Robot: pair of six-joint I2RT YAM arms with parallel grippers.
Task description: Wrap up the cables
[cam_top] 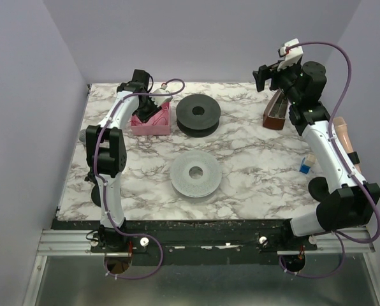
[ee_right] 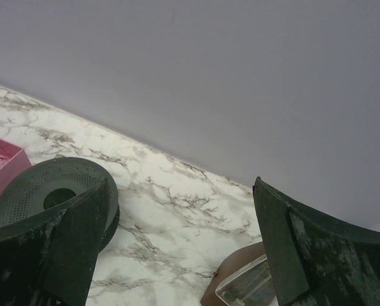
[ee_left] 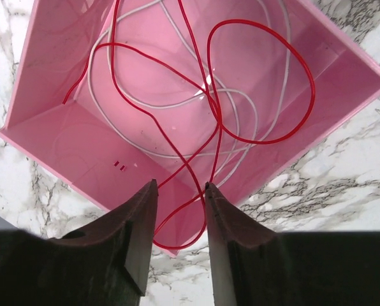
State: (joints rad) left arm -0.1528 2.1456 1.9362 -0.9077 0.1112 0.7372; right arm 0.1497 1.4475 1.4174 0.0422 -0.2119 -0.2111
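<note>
Red cables (ee_left: pixel 219 124) lie coiled in pink bin (ee_left: pixel 50 64), one loop threading parted, unclenched fingers of left gripper (ee_left: pixel 180 185) directly above. Right gripper (ee_right: pixel 180 185), agape and empty, hangs well apart.

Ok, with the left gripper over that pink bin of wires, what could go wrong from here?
The thin red cable is tangled with a thin white cable, so lifting one may drag both. The red loop between the open left gripper's fingers is thread-thin and could slip the pinch. It lies by the pink plastic bin's near wall, so closing might snag the rim.
</note>
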